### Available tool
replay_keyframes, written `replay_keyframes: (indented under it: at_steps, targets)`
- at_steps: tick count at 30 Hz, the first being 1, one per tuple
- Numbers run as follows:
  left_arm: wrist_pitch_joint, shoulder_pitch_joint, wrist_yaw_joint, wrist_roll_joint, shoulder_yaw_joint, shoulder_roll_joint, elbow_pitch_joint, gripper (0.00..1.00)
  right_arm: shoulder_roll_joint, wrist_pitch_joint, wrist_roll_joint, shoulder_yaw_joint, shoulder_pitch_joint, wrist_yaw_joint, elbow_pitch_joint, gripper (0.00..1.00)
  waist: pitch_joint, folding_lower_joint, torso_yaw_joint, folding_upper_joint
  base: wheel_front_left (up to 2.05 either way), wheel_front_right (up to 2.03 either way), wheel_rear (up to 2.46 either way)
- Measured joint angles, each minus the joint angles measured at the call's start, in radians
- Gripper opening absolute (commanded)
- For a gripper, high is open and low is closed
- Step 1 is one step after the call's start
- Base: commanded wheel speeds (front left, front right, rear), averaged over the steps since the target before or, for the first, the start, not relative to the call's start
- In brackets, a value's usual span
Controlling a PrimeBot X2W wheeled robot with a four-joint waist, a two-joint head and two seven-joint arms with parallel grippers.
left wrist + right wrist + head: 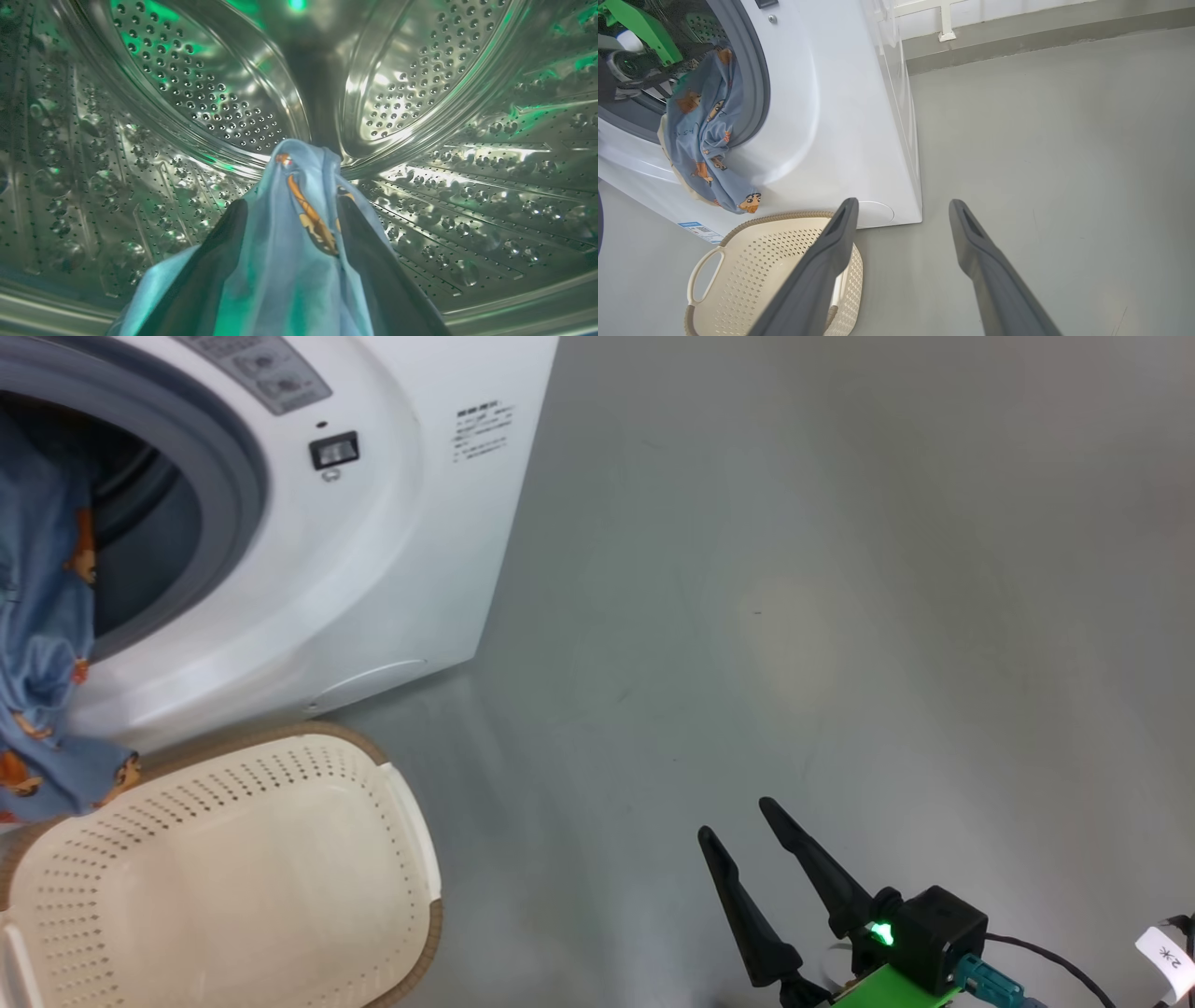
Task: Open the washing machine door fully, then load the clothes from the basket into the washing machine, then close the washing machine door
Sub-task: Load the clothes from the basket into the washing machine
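Clothes [289, 261] drape over the left pincer [294, 200], opened inside the washing machine [187, 93] to drop them; right pincer [736, 817] waits open.

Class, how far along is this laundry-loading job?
Done: the basket is empty. In hand: the left gripper is open inside the drum, the clothes draped over it, part hanging down the washing machine front. Left: tuck them in, then close up.
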Motion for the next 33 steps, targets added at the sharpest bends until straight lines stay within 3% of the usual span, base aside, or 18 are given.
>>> replay_keyframes:
  at_steps: [7,16,33]
  targets:
    - [0.000,0.024,0.018,-0.025,0.009,-0.042,-0.007,1.00,0.000,0.000,0.000,-0.010,-0.001,0.000,0.010,1.00,-0.028,0.0000,0.028,0.0001,0.00,0.00,0.00]
    - [0.000,0.165,0.023,-0.028,-0.001,-0.139,-0.093,1.00,-0.001,0.000,-0.004,-0.029,-0.011,0.000,0.026,1.00,-0.085,0.0000,0.081,0.0001,0.00,0.00,0.00]
    - [0.000,0.415,-0.059,-0.026,-0.066,-0.288,-0.359,1.00,-0.007,0.000,-0.055,-0.113,-0.086,0.000,0.029,1.00,-0.121,0.0000,0.276,0.0000,0.00,0.00,0.00]
